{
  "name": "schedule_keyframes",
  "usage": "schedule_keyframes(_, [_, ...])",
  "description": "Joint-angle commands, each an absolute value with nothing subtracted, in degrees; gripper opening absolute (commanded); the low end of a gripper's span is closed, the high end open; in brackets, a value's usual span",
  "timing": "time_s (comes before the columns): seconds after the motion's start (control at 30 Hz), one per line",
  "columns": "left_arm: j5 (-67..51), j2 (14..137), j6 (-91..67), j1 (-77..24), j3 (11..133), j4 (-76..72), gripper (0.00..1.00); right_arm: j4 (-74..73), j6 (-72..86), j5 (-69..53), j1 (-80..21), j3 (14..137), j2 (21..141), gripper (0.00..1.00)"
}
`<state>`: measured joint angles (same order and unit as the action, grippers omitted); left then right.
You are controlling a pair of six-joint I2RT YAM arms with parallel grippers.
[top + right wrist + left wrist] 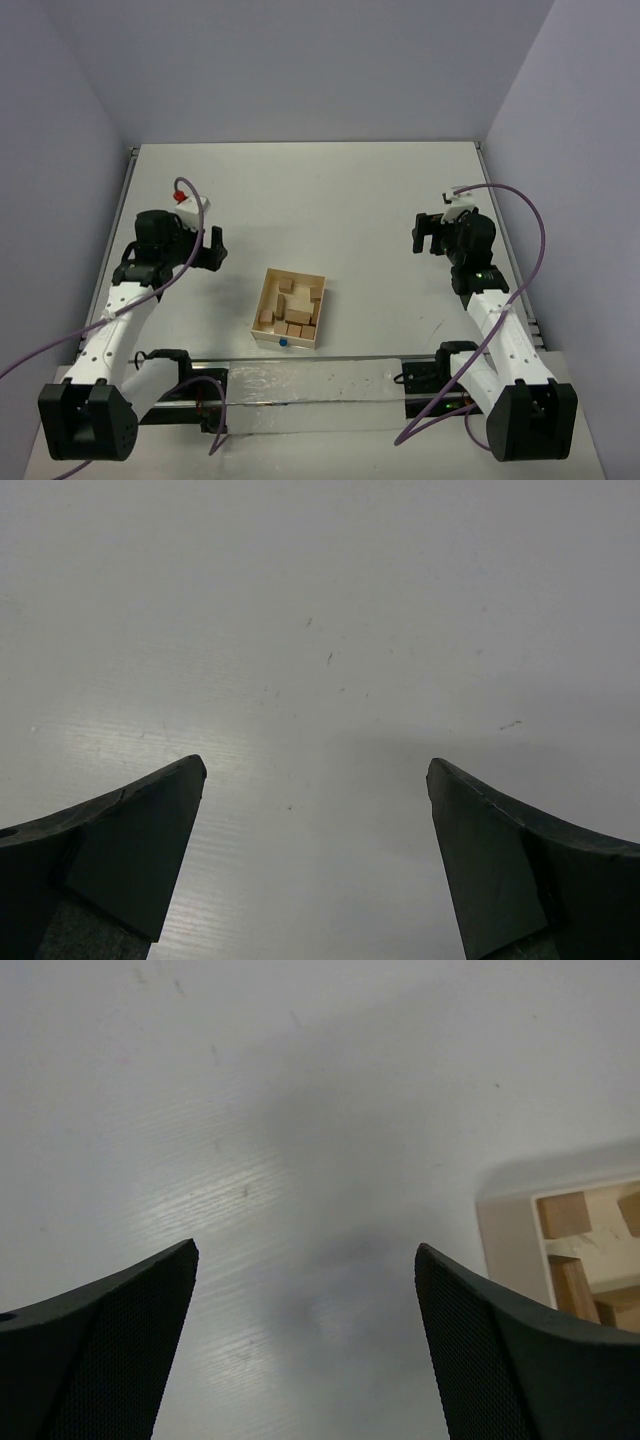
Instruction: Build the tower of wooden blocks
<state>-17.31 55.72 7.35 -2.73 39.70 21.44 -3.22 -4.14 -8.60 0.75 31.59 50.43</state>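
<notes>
The wood blocks (291, 306) lie loose and close together inside a pale, shallow tray (257, 312). The tray rests on the table (330, 200) near its front edge, roughly midway between the two arms. A small blue mark (284, 342) shows on the tray's near wall. The table is a matte white surface with a few faint specks and scuffs. Plain pale lavender walls (300, 70) close it in at the back and on both sides.

The left gripper (213, 248) hangs above bare table to the left of the tray and a little behind it, apart from the tray. Its jaws are spread wide with nothing between them. In the left wrist view, one corner of the tray and a few blocks show at the right edge, outside the right finger (470, 1350).

The right gripper (425, 235) hangs well apart from the tray, to its right and further back. Its jaws are also spread wide and empty. The right wrist view shows only white table between the fingers (130, 850). Purple cables (528, 215) loop from both wrists.
</notes>
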Motion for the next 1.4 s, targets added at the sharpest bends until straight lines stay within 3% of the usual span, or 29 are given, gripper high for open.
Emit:
schedule_keyframes(0.0, [-12.52,58.15,7.01,-12.1,45.15,26.98,0.92,-2.73,-4.51,-8.24,1.03,34.45,50.91,1.0])
schedule_keyframes(0.2, [-10.19,61.43,8.0,-21.79,47.83,31.64,0.91,-3.16,-4.48,-7.82,1.05,35.07,52.37,1.0])
schedule_keyframes(0.33, [-9.62,66.57,16.64,-29.76,48.43,34.03,0.89,-2.88,-4.76,-7.4,0.99,34.81,52.66,1.0])
schedule_keyframes(0.6, [-16.76,76.51,27.05,-33.69,56.51,34.51,0.89,-3.08,-4.83,-7.93,1.05,35.33,54.89,1.0])
schedule_keyframes(0.87, [-15.12,83.71,35.58,-38.89,62.67,35.17,0.88,-3.08,-5.28,-8.0,1.05,35.24,55.73,1.0])
schedule_keyframes(1.37, [-21.46,95.47,42.15,-42.1,67.36,33.12,0.75,-3.21,-5.66,-8.0,1.05,35.6,57.29,1.0])
